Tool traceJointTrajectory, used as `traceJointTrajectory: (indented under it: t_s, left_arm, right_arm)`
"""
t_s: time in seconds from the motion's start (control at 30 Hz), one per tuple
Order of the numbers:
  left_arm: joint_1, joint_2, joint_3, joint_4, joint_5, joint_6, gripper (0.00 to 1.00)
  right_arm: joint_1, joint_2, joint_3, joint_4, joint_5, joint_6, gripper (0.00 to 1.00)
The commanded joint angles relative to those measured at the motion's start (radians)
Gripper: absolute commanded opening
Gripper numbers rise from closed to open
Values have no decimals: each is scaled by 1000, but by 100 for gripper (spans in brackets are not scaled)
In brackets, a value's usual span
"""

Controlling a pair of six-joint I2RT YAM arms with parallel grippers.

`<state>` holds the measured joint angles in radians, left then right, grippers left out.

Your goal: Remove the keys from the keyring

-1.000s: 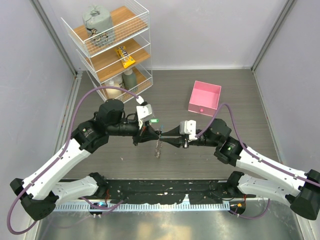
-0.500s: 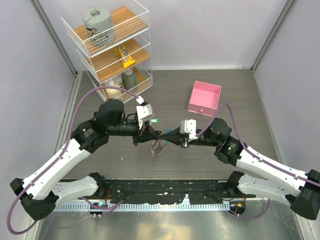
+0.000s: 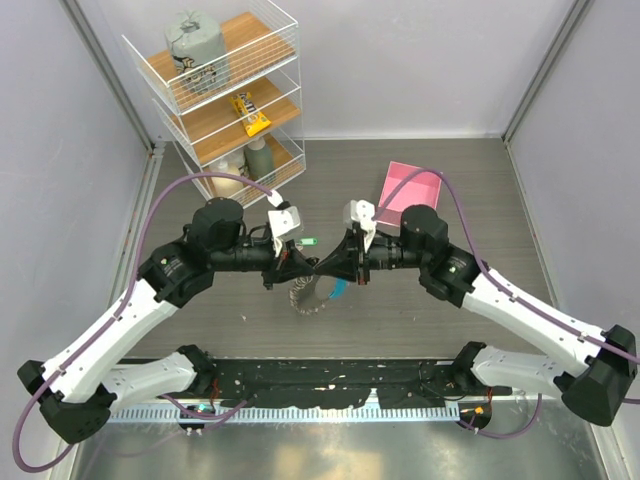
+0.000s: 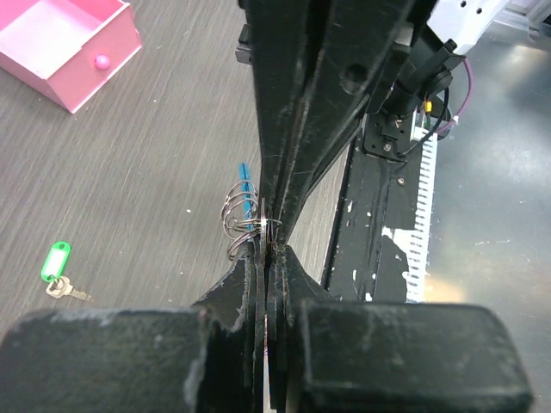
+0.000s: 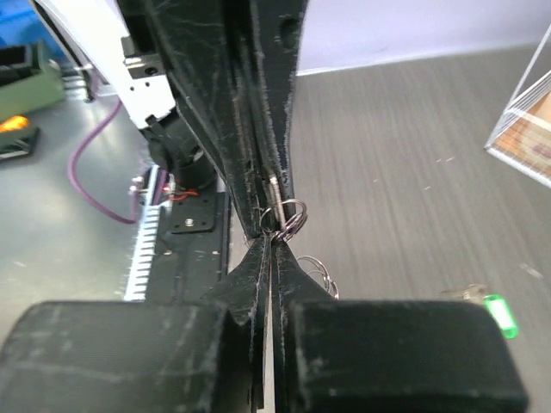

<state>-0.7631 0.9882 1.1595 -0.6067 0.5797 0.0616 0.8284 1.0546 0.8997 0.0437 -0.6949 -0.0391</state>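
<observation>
My left gripper [image 3: 316,268] and right gripper [image 3: 328,268] meet tip to tip above the table's middle. Both are shut on the thin wire of the keyring [image 3: 318,296], which hangs below them; its blue band [image 3: 340,292] curves to the right. Small rings [image 3: 303,299] hang as a jagged silver fringe on its left. In the left wrist view my gripper [image 4: 267,234] pinches the wire beside small silver rings [image 4: 238,215] and the blue band [image 4: 244,177]. In the right wrist view my gripper [image 5: 274,234] pinches the wire beside the rings [image 5: 294,215].
An open pink box [image 3: 412,194] stands at the back right, behind the right arm. A single key with a green tag [image 3: 311,241] lies on the table behind the grippers. A white wire shelf [image 3: 225,95] with goods stands at the back left.
The right arm has swung up and toward the back, its wrist now nearer the pink box. The keyring has turned between the grippers, so the blue band now shows.
</observation>
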Motion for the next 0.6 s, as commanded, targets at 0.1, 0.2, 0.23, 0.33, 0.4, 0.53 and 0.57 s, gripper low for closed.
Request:
traceJointTrajectory:
  t_s: [0.1,0.2,0.23,0.33,0.4,0.53,0.57]
  left_arm:
    - [-12,-5,28,54,55,6,0]
    - [-12,-5,22,64,58,6,0]
    - [-12,-5,22,64,60,6,0]
    - [-12,-3,20,65,60,6,0]
    - [-12,-6,20,64,57,6,0]
    - [-12,-3,26,61,40,4,0]
    - [-12,-2,28,59,37,7,0]
  right_arm:
    - [-73,94,136,87,-124,341,5]
    - [-113,149,105,284,-228,526,5]
    - [-132,159,85,326,-236,617,5]
    - [-149,176,62,436,-256,714,5]
    - [-152,170,51,459,-264,699,8]
    - [-152,96,9,426,-229,560,27]
    - [-152,76,-14,415,-216,523,32]
